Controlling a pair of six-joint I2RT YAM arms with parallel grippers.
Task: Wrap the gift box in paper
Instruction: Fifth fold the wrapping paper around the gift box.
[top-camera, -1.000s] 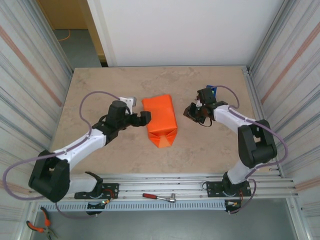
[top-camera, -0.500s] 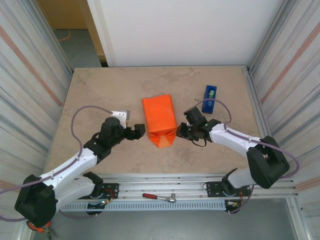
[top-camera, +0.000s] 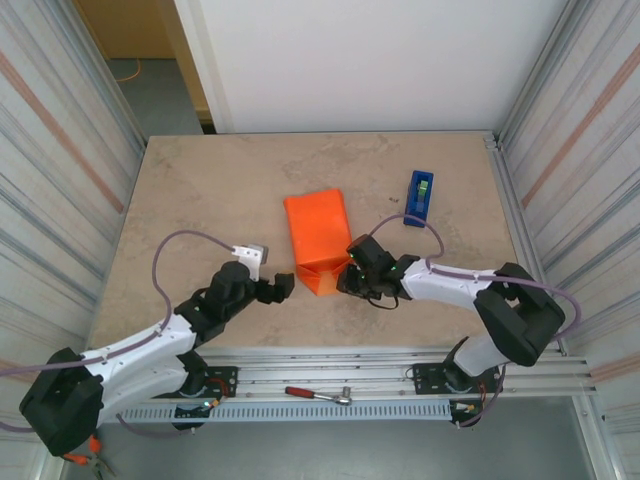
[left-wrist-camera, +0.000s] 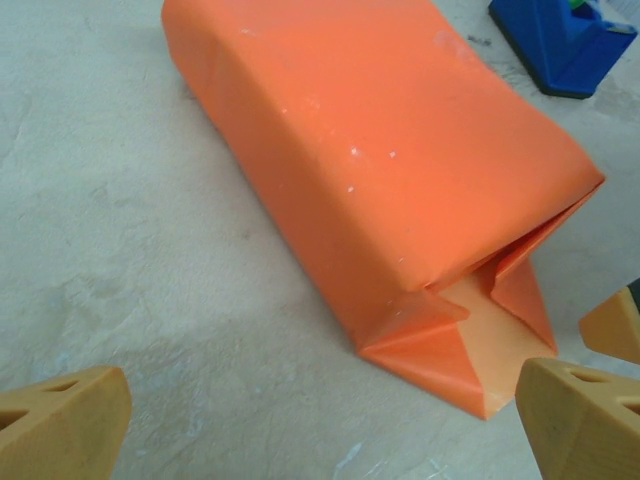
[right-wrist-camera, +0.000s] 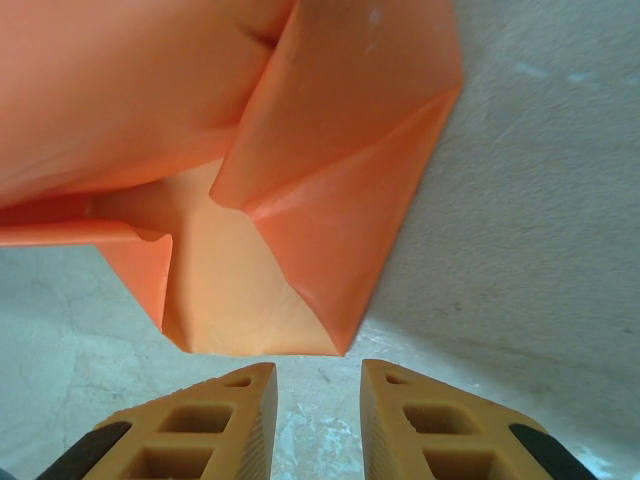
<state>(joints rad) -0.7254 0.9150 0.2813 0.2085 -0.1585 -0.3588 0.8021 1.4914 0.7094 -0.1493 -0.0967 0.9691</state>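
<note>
Beige stone-patterned table (top-camera: 200, 190) across the scene. Reaching in from the near edge, left arm (top-camera: 150, 335) and right arm (top-camera: 470, 285), both low and angled toward the middle. Mid-table, the paper (top-camera: 317, 232) wrapped into a long box-shaped parcel, near end folded to a triangular flap lying flat on the surface. Far right, well apart from the parcel, a blue tape dispenser (top-camera: 420, 197). Left gripper (top-camera: 284, 284) just left of the flap, fingers wide apart, empty. Right gripper (top-camera: 345, 279) close beside the flap's right edge, fingers narrowly apart, gripping nothing.
</note>
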